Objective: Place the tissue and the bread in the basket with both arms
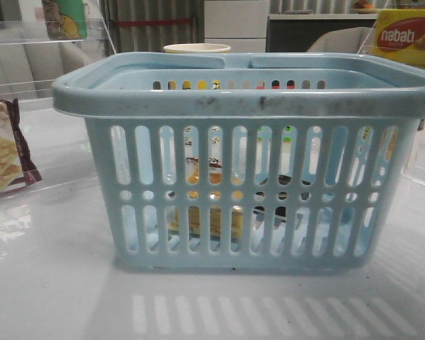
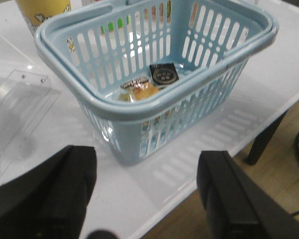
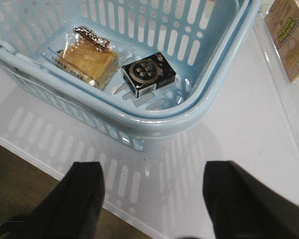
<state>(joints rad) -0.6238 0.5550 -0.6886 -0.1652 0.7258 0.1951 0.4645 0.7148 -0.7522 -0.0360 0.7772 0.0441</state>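
— Where did the bread point(image 3: 87, 62) lie?
— Inside the basket point(image 3: 154, 117), upper left of the right wrist frame, beside a black packet point(image 3: 148, 74).
— And the grippers?
— The left gripper point(image 2: 147, 191) and right gripper point(image 3: 154, 199) were both spread, holding nothing.

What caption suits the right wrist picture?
Open right gripper outside the basket holding bread and a black packet.

In the front view, the small golden-brown wrapped bread point(image 1: 198, 212) shows only in strips through the slotted near wall of the large light-blue plastic basket point(image 1: 248, 99). The maroon-edged cracker packet point(image 1: 3, 152) is cut off at the left edge, the yellow nabati box point(image 1: 407, 39) at the right.
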